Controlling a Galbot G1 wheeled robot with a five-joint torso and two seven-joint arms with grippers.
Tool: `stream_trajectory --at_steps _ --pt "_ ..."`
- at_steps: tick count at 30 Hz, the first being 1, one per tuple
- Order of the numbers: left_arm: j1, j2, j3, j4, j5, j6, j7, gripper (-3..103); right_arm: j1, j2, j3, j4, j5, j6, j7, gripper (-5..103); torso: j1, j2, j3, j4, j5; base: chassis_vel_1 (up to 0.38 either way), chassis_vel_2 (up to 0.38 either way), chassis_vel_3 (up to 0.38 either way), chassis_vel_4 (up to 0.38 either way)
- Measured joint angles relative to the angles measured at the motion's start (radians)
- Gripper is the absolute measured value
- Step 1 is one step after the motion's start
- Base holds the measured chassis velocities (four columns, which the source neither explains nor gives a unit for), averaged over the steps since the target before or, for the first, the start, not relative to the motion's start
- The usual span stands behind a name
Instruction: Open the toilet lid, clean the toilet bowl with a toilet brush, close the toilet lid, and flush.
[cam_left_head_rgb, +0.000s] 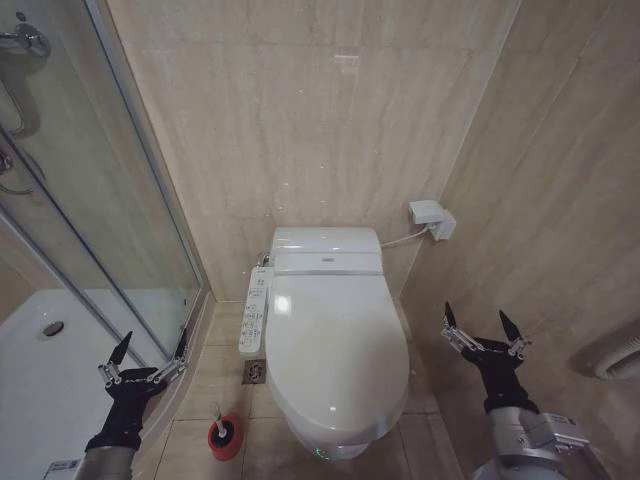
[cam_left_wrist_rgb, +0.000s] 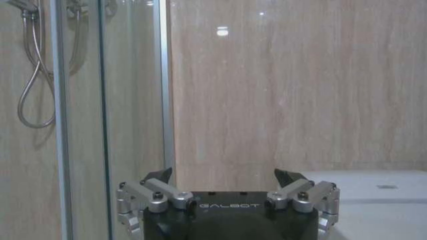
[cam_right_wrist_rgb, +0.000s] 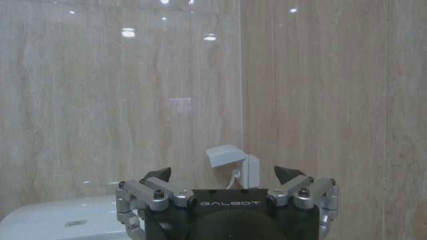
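We see the toilet lid (cam_left_head_rgb: 335, 340) closed, its long axis running 12 to 6 o'clock between both empty, spread-fingered grippers. It lies at 9 o'clock from the right gripper (cam_left_head_rgb: 485, 329) and 3 o'clock from the left gripper (cam_left_head_rgb: 152, 348). The toilet brush (cam_left_head_rgb: 220, 425) stands, apparently in a red holder (cam_left_head_rgb: 226, 440), nearest the left gripper.

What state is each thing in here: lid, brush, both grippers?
toilet lid: closed, lying flat over the bowl.
toilet brush: standing in its red holder on the floor, untouched.
left gripper: open, empty, raised beside the shower glass.
right gripper: open, empty, raised beside the toilet.
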Motion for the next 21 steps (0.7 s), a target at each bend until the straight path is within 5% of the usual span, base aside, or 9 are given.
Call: stream_trajectory --at_steps 10,21 --pt "-0.013 0.000 0.005 0.000 -0.001 0.019 -0.002 100 0.000 0.000 0.000 0.000 0.000 0.000 0.000 100 0.000 0.000 0.000 0.0003 0.0001 0.000 0.000 0.000 0.000" --pt "-0.214 0.002 0.095 0.030 -0.030 0.324 -0.040 100 0.000 0.000 0.000 0.000 -0.001 0.000 0.000 100 0.000 0.000 0.000 -0.0001 0.0000 0.000 0.000 0.000 0.000"
